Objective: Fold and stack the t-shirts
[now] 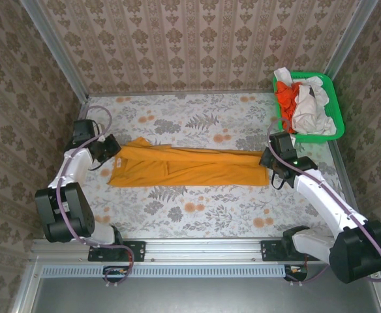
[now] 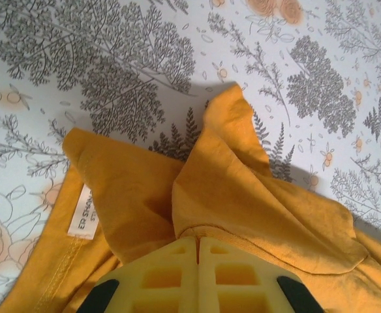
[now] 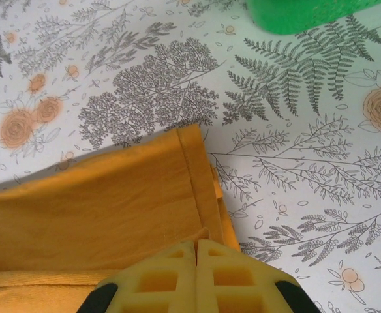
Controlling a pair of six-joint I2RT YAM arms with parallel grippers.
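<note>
Pinching the mustard t-shirt [image 1: 187, 166], stretched mid-frame on the tabletop [image 1: 197, 215]: my left fingers [image 2: 167, 277] and right fingers [image 3: 167, 279] are closed tight on its ends. Pinched cloth hidden behind them; neck label [image 2: 83, 218] only half readable; green basket [image 1: 335, 107] upper right, contents jumbled.

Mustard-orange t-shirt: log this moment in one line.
mustard-orange t-shirt: narrow strip | left gripper: shut on collar end | right gripper: shut on hem end | green basket: crumpled shirts inside

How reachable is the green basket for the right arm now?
Probably yes: the right end effector, though shut on the orange t-shirt, is near the green basket with only bare table between.
</note>
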